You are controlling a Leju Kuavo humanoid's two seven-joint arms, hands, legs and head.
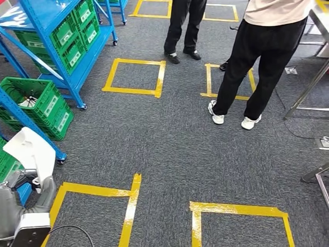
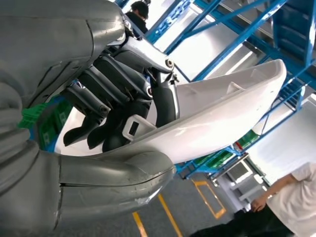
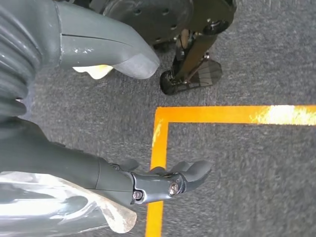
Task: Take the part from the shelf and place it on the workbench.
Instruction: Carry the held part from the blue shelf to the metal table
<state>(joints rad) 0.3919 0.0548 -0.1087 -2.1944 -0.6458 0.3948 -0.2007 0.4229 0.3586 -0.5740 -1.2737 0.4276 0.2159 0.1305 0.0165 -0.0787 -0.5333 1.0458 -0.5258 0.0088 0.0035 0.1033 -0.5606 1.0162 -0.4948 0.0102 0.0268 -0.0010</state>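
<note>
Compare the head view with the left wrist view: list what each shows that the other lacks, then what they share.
Head view alone: two people's legs.

Left wrist view alone: the left hand up close, dark fingers curled over the edge of the white part, thumb beneath it.

Both: the white part, the blue shelf, green crates, yellow tape squares on grey carpet and a person nearby.

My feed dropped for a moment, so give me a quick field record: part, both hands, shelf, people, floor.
part: white curved part, held off the shelf
left hand: left hand grips the part, fingers wrapped over its edge
right hand: right hand holds nothing, hangs over the floor
shelf: blue shelf with green crates, at left
people: two people standing ahead
floor: grey carpet, yellow tape squares
</note>
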